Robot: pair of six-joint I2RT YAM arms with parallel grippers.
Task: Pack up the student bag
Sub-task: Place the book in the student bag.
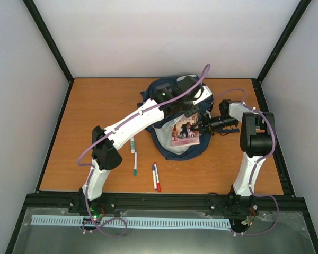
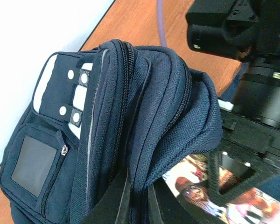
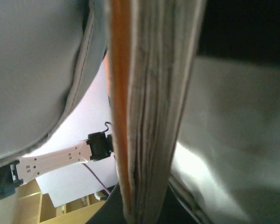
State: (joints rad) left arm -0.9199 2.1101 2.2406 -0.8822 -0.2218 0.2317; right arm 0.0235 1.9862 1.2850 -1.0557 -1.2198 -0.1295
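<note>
Left pincer (image 2: 137, 205) pinches the raised mouth edge of the student bag (image 2: 130, 116), right pincer (image 1: 200, 127) clamps the book (image 1: 184, 134) at that opening, with wide surface (image 1: 100, 106) stretching to the left.

Bag (image 2: 144, 116): navy woven cloth, matt, coarse-grained, with smooth pale patches | book (image 1: 184, 132): glossy printed cover, rough-edged paper pages | table (image 1: 95, 116): smooth, matt wood-look top | left arm (image 1: 132, 120): white matt plastic shell, black joints | pens (image 1: 135, 163): smooth plastic | rail (image 1: 164, 200): black matt metal

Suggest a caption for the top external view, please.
Left gripper holds navy blue fabric backpack open; right gripper inserts colourful picture book.
</note>
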